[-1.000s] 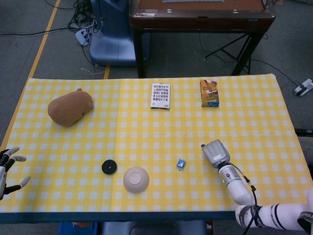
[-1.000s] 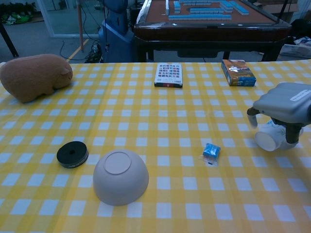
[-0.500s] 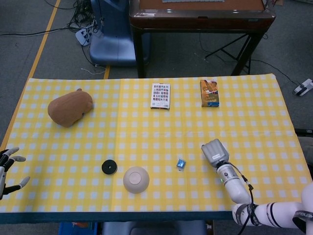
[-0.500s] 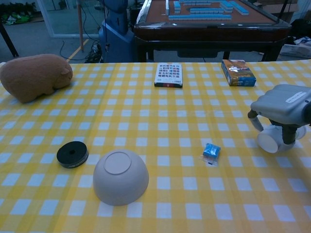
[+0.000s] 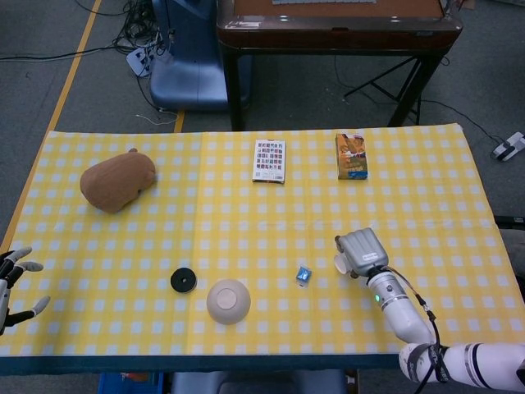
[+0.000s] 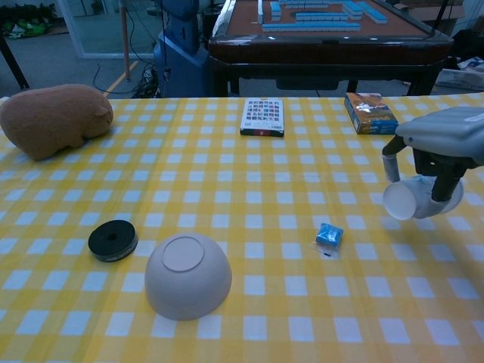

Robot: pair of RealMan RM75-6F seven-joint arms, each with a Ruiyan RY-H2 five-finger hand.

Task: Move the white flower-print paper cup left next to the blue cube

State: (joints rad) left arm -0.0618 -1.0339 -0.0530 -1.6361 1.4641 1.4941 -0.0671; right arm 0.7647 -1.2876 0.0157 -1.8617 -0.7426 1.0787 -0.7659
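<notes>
at the right near side of the surface [image 6: 249,189], the right hand [image 6: 446,144] has raised the paper cup [image 6: 412,198] off the cloth, gripped on its side, mouth facing left. lift done; carry left to the blue cube [image 6: 329,235] remains. left hand [image 5: 12,279] spread, holding nothing. count: one cup, one cube, one bowl [image 6: 187,276], one black disc [image 6: 113,240], one plush [image 6: 53,117], two boxes.

paper cup [image 6: 414,198] mostly behind right hand [image 6: 446,144]
</notes>
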